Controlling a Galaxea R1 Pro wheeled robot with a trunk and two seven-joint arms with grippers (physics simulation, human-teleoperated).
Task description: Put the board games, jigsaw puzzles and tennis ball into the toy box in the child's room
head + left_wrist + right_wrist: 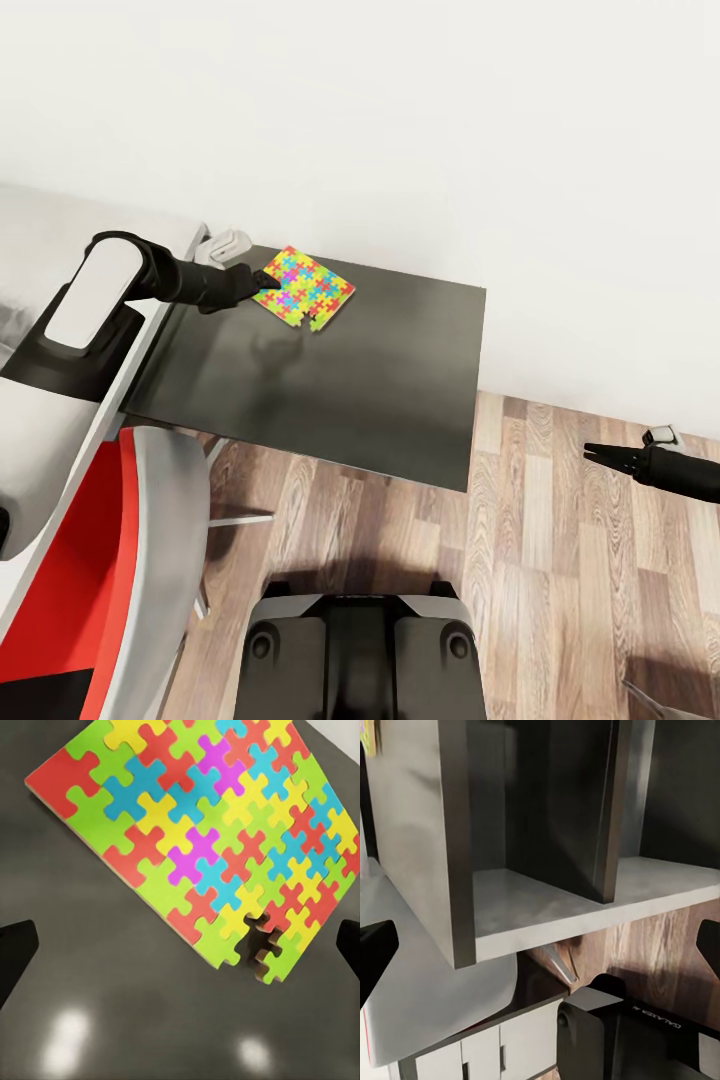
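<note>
I hold my left gripper [268, 280] right by the near edge of the jigsaw puzzle [305, 287], which lies flat on the dark table [400, 380]. Its fingers are spread wide, ready to grab. My right gripper [592, 452] waits off to the side, fingers spread too.

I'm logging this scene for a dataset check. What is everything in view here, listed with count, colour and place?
jigsaw puzzle: one, multicoloured, flat on the table's far left part, one piece missing at an edge
table: one, dark grey, against the white wall
chair: one, red and grey, at the table's left front
floor: wood planks
left gripper: black, open, at the puzzle's near-left edge
right gripper: black, over the floor right of the table
robot base: black, below
</note>
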